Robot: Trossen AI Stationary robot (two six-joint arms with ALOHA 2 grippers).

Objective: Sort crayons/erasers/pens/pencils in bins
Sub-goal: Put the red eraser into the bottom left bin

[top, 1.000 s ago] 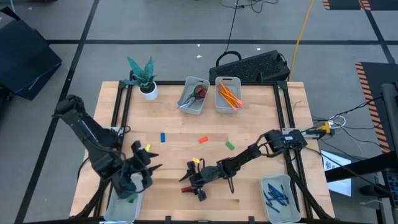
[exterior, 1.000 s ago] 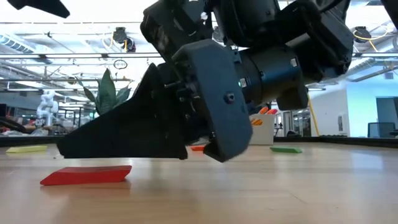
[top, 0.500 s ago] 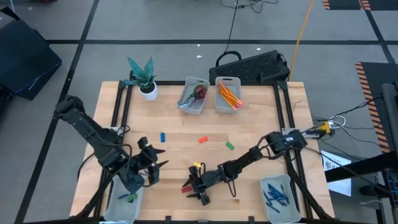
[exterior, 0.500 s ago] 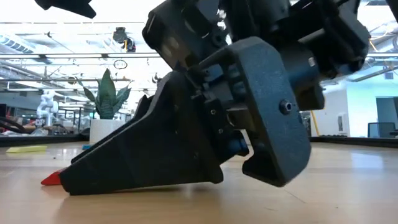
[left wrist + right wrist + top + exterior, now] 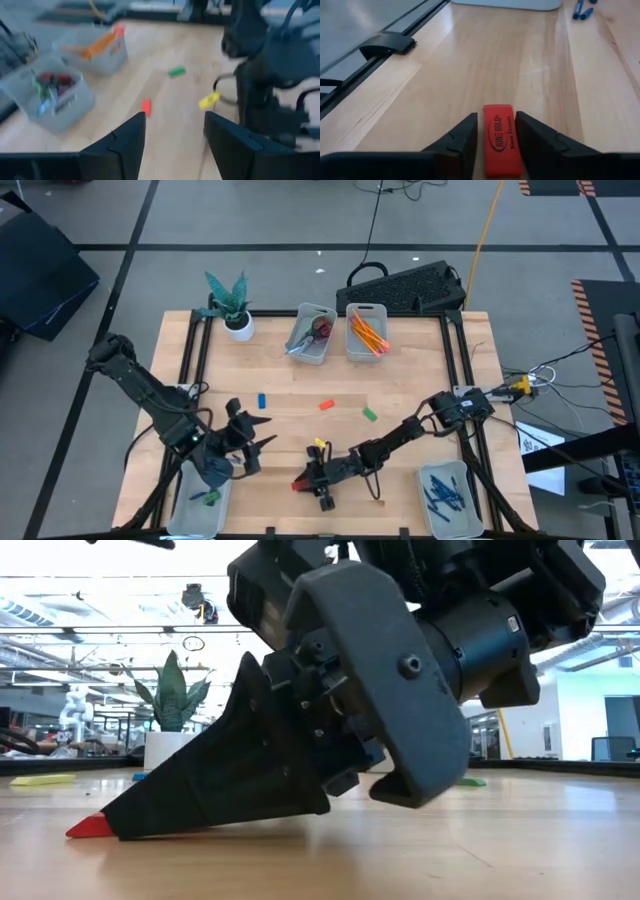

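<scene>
Red eraser (image 5: 501, 138) flat on table, between spread right gripper (image 5: 497, 137) fingers.

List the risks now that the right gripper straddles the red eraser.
The right gripper has one finger on each side of the red eraser, which lies flat on the table; closing may tip or squirt it out. The fingertips look very low, so scraping the wood seems possible. The left gripper hovers nearby, so the arms could collide.

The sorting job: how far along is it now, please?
Done: orange pencils lie in one far bin, blue items in the near right bin. In hand: the right gripper straddles a red eraser; the left gripper is open. Left: blue, red and green erasers.
</scene>
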